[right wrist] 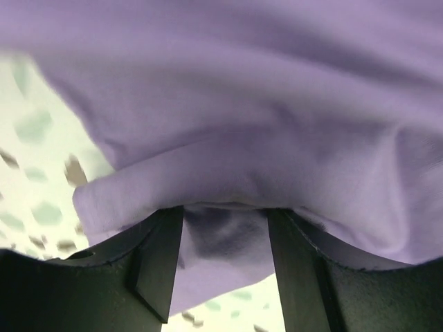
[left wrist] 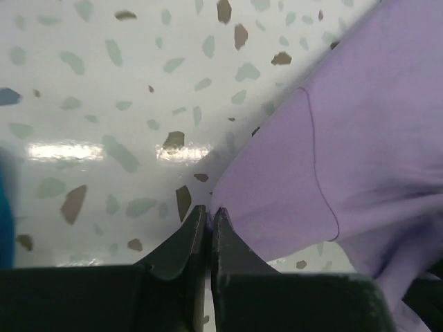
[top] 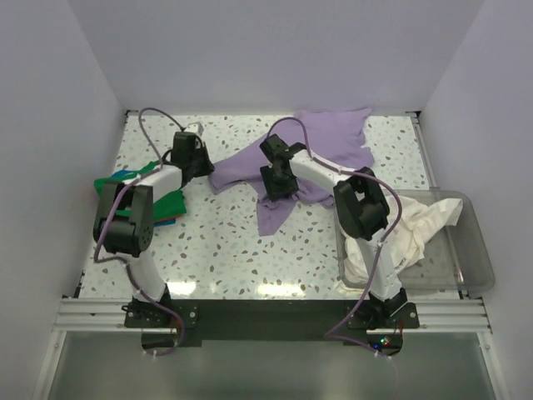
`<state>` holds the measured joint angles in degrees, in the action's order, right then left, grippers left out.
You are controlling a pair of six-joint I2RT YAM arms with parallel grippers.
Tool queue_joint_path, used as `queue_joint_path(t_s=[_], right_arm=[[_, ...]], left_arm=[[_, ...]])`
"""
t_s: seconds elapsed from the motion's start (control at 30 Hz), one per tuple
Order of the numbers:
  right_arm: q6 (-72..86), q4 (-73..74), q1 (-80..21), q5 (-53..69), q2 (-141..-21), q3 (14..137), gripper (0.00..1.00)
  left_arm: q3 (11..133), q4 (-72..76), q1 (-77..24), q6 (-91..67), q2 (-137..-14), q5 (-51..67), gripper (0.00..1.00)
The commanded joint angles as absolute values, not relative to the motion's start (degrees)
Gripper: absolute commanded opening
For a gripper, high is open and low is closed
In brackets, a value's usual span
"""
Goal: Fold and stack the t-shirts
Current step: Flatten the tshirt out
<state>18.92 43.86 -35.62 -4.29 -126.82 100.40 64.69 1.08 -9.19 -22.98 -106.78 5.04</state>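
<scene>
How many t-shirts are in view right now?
3: lavender t-shirt spread mid-table, green t-shirt at the left, cream t-shirt in the clear bin on the right. Blue and orange edges under the green may be more.

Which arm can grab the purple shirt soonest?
Probably right. The right pincer stands open with a fold of the lavender t-shirt between its fingers, so it only needs to close. The left pincer is shut at the shirt's edge, grip unclear.
</scene>
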Motion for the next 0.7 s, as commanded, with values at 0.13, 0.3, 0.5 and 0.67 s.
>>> queue_joint_path(t_s=[0.13,0.3,0.5,0.67], right_arm=[[13.1,51.4,-32.1,-11.8,-136.3,118.3,0.58],[12.7,51.6,-28.7,-14.2,-132.6,116.1,0.6],[11.3,51.2,-26.5,-16.2,-123.6,109.6,0.65],[15.5,47.8,-26.5,-6.6,-111.5,97.5,0.68]], left_arm=[[58.8,1.2,-8.3,-19.0,-88.0,-8.2,0.0],[59.1,0.1,-8.6,-17.9,-85.5,-6.7,0.0],[61.6,-2.7,-11.7,-17.9,-87.2,-5.2,0.0],[63.1,-3.3,-12.0,-17.8,-89.2,-4.7,0.0]])
